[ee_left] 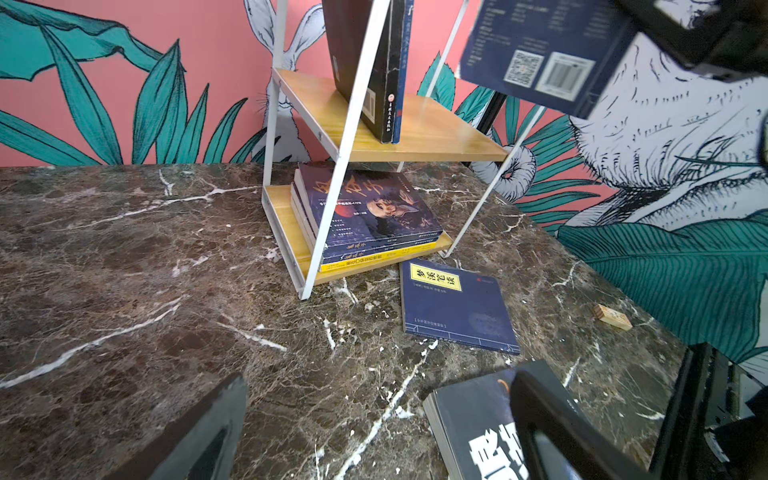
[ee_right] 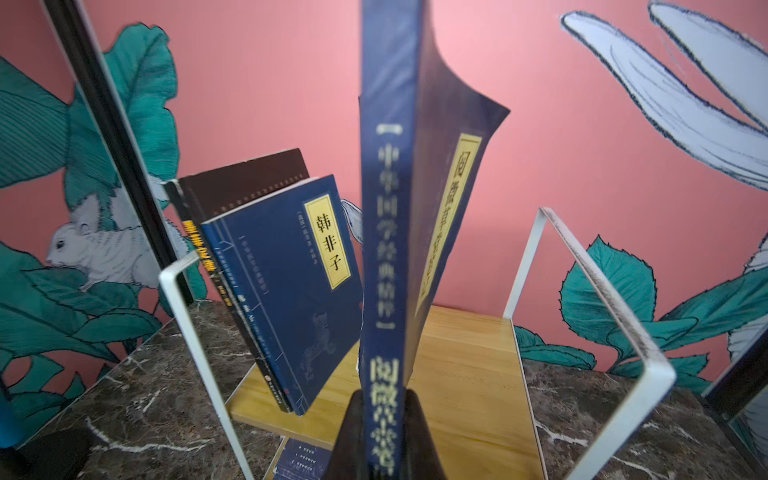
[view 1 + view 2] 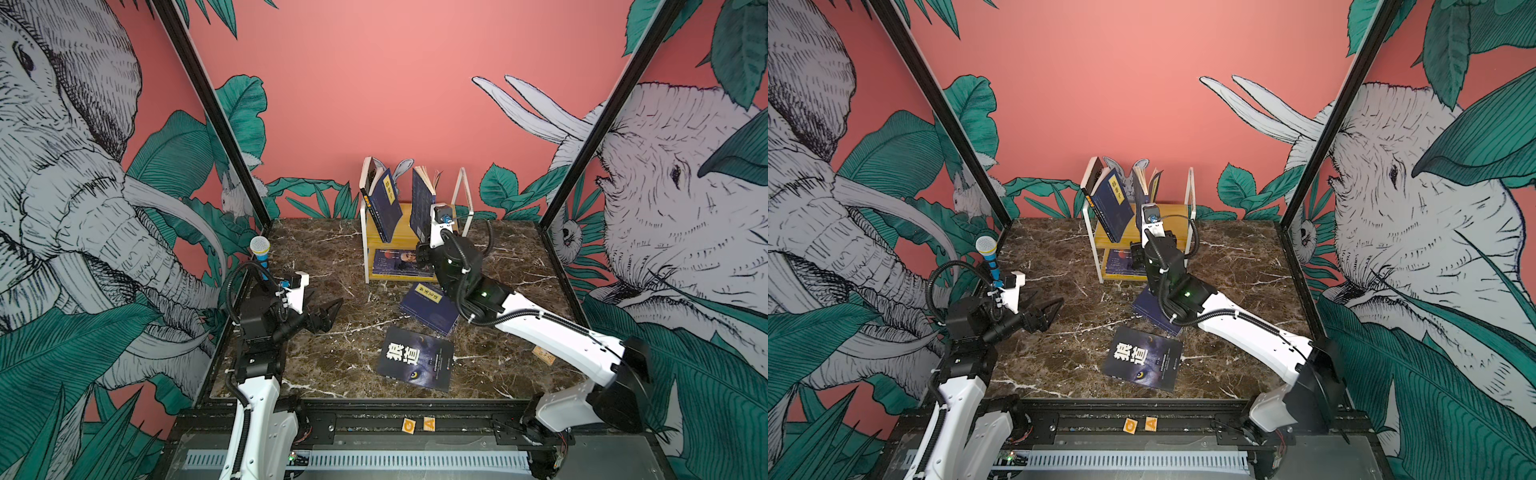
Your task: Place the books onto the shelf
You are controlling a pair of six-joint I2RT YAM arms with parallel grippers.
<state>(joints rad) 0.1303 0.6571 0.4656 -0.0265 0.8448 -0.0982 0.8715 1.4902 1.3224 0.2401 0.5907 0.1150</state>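
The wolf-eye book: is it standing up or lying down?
Lying down. The wolf-eye book lies flat, cover up, on the marble table, outside the shelf.

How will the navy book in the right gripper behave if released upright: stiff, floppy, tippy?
Probably floppy: the held book has its front cover bowing away from the spine. Likely tippy: it is thin, pinched upright at its spine by the right gripper, with no neighbour touching it.

Navy book point(image 2: 384, 249) with yellow label point(image 2: 451, 216), yellowish-wood white-framed shelf point(image 2: 465, 374), brown white-veined marble table point(image 2: 602, 415).
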